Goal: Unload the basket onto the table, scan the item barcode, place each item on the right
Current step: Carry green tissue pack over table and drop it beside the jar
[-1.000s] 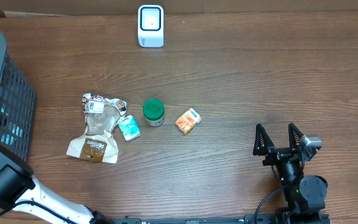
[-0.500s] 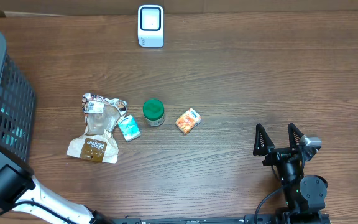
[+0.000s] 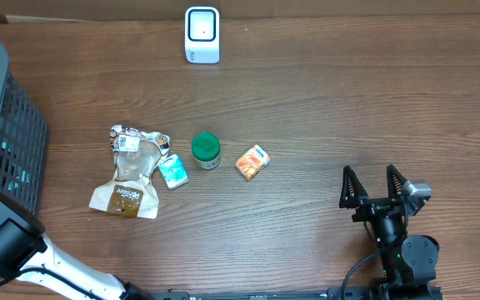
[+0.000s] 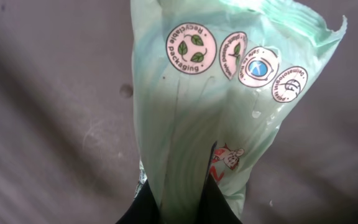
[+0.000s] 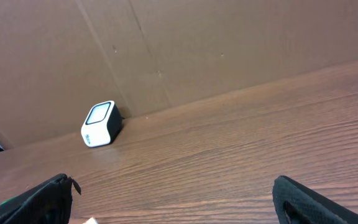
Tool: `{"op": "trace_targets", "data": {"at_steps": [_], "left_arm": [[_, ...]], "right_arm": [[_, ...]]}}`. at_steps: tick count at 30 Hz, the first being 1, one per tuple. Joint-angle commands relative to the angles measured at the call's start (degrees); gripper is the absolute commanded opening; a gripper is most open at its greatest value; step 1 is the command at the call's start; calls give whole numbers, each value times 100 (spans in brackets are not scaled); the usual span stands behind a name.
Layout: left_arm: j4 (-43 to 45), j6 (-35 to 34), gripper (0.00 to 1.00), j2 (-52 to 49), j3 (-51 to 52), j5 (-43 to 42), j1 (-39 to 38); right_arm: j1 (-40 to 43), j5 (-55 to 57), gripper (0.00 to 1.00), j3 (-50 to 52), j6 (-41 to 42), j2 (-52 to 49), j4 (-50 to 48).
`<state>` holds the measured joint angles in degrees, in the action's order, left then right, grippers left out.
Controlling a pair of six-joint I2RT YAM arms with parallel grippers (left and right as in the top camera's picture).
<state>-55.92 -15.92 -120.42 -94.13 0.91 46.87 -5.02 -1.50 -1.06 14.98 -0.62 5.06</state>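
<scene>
Green packet (image 4: 229,106) in closed left hand (image 4: 180,186)

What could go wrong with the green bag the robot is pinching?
The left end effector grips the green bag only near one end, so it might slip out or crumple. No barcode shows on the side the wrist camera sees, so the white scanner may not read it unless the bag gets turned.

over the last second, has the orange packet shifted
No. The orange packet lies in the same spot, right of the green-lidded jar, below the white scanner.
</scene>
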Motion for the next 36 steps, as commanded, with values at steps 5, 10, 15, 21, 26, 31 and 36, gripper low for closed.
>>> {"op": "trace_targets", "data": {"at_steps": [5,10,15,21,26,31,36], "left_arm": [[-592,46,4,446,-535,-4,9],[-544,-256,5,1644,-986,-96,9],[-350,-492,4,2977,-1097,-636,-9],[-516,-306,4,4225,-1095,-1996,-459],[-1215,52,5,4555,-1060,-2044,-1860],[-1335,155,5,4343,-439,-1869,-4076],[-627,-256,5,3886,374,-1384,-5696]], "right_arm": [[-33,-9,100,61,0,39,-42],[-33,-9,100,61,0,39,-42],[-33,-9,100,61,0,39,-42],[-33,-9,100,61,0,39,-42],[-33,-9,100,61,0,39,-42],[-33,-9,100,61,0,39,-42],[-33,-9,100,61,0,39,-42]]}}
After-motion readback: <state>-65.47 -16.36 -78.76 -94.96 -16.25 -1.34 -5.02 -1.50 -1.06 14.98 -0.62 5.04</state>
